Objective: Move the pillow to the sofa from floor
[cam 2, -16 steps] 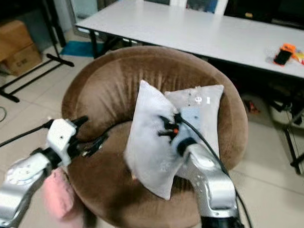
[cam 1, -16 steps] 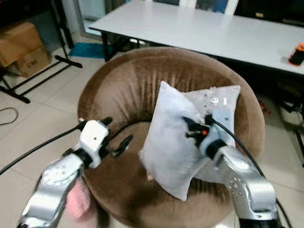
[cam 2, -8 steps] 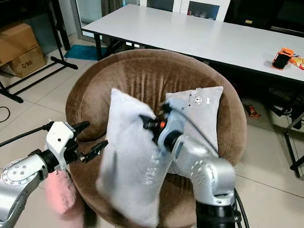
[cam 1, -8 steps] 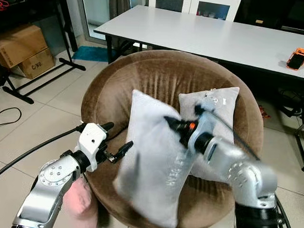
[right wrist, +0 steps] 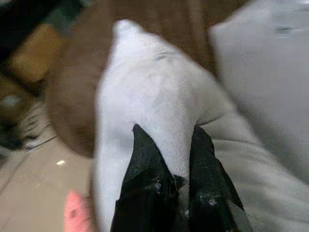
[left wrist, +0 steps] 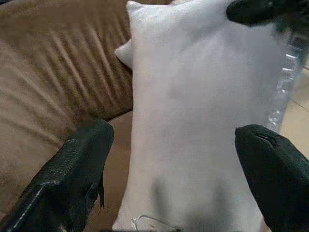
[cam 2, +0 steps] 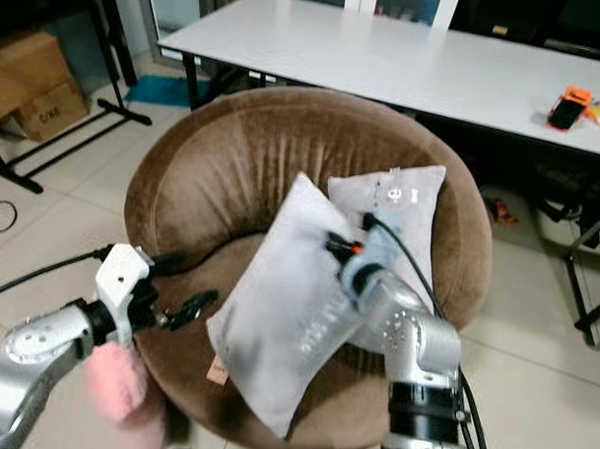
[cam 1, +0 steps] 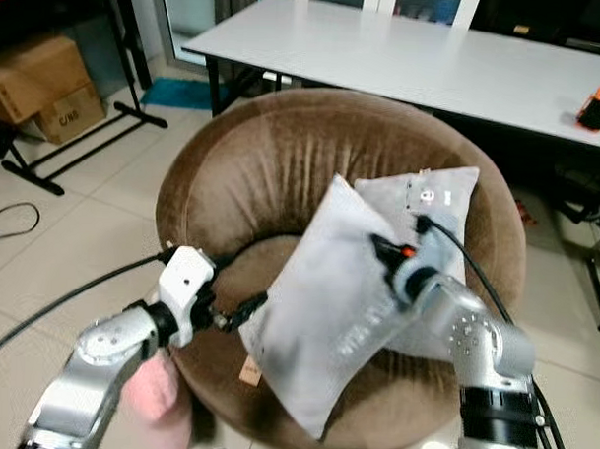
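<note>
Pillow (cam 1: 326, 314) swung right, now tilted over round brown velvet sofa (cam 1: 252, 174) | right gripper (cam 1: 386, 255) fingers pinching its soft grey fabric | left gripper (cam 1: 233, 313) fingers spread beside it

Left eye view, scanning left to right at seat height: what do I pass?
Left claw → held pillow → right claw pinching it → second pillow leaning on the sofa back.

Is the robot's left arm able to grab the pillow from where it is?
Probably yes. The left gripper is open right beside the white pillow, with nothing between them, while the right gripper already pinches it above the brown sofa.
</note>
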